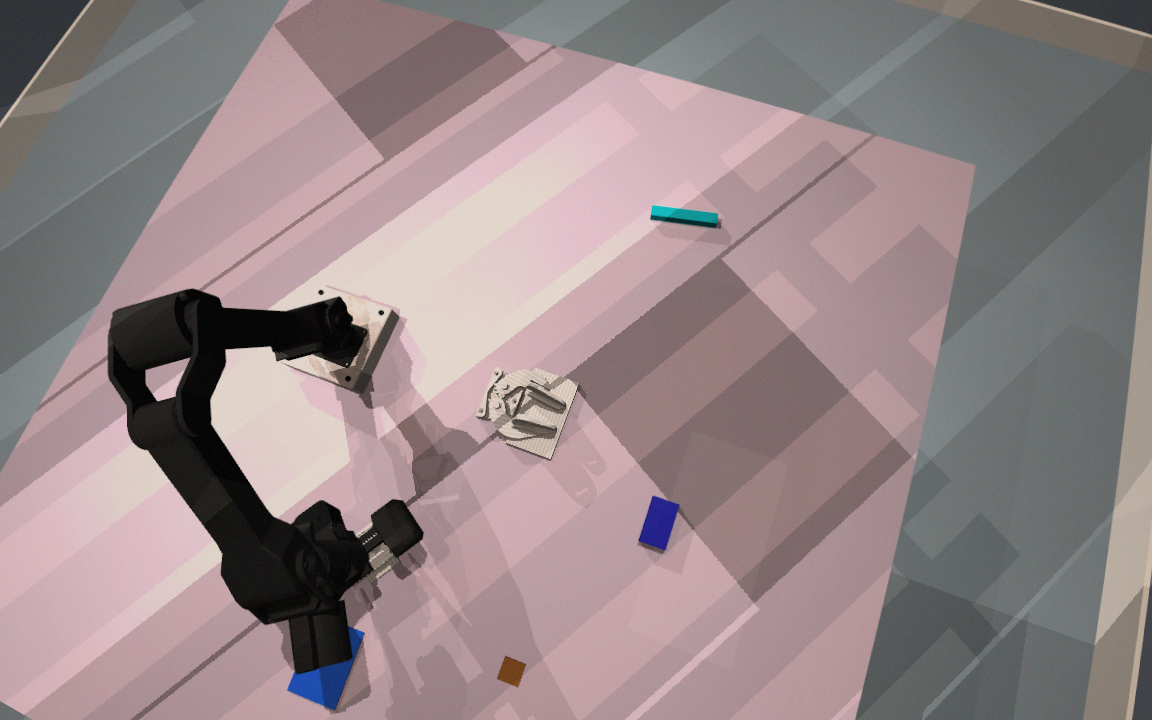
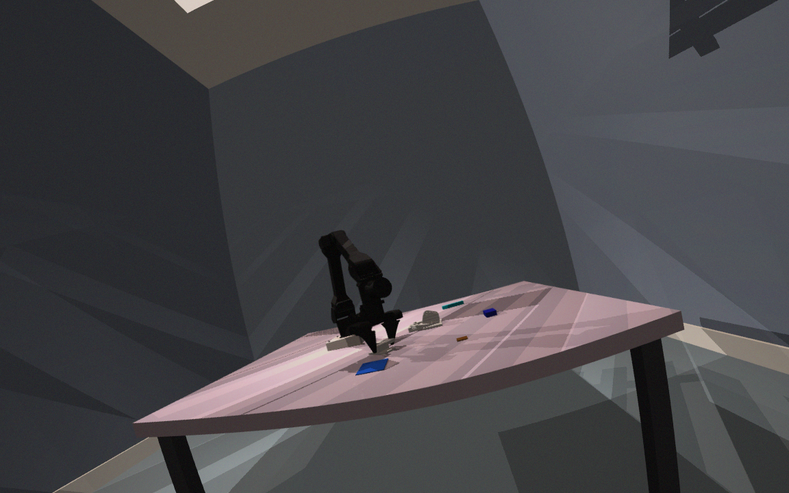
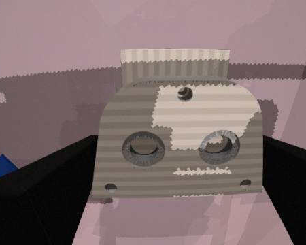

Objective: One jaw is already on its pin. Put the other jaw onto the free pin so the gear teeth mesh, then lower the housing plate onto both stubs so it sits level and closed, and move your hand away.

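Observation:
The housing plate (image 3: 180,116) (image 2: 383,347) is light grey and ridged, with two ringed round holes, three small holes and an upright wall at its far edge. My gripper (image 3: 175,143) (image 2: 383,346) is shut on the plate's two side edges. The plate is low over or on the table; which one is unclear. In the top view the arm hides most of it. The gear base (image 1: 559,437) (image 2: 425,325) stands apart, with two long dark jaws (image 1: 546,397) (image 1: 533,428) side by side on it. Its pins, stubs and tooth mesh are too small to judge.
A blue flat piece (image 1: 329,685) (image 2: 371,367) lies close to the gripper. An orange block (image 1: 511,670) (image 2: 461,338), a dark blue block (image 1: 659,522) (image 2: 490,312) and a teal bar (image 1: 684,215) (image 2: 453,305) lie farther off. The arm's pale mount (image 1: 374,353) stands left of the gear base.

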Controlling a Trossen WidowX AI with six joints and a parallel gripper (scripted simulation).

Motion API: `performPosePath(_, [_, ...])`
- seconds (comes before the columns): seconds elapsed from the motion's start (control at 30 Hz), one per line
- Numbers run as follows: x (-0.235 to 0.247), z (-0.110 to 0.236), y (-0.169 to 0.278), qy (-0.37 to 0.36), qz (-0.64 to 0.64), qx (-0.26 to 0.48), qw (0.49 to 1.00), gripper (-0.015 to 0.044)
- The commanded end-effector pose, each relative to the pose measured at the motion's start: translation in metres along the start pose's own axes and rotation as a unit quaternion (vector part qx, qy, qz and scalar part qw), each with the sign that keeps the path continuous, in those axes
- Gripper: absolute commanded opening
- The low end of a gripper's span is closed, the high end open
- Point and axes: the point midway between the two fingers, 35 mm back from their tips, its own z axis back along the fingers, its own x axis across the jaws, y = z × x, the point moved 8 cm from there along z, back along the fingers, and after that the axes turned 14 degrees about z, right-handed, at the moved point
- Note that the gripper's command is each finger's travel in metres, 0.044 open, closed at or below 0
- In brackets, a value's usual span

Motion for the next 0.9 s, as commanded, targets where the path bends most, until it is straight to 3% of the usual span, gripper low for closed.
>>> performPosePath(0.0, [0.001, 0.007, 0.001, -0.001, 0.000, 0.001, 1.000, 0.0351])
performPosePath(0.67, [0.000, 0.070, 0.000, -0.002, 0.001, 0.000, 1.000, 0.0351])
performPosePath(0.87, [0.000, 0.072, 0.000, -0.002, 0.002, 0.000, 1.000, 0.0351])
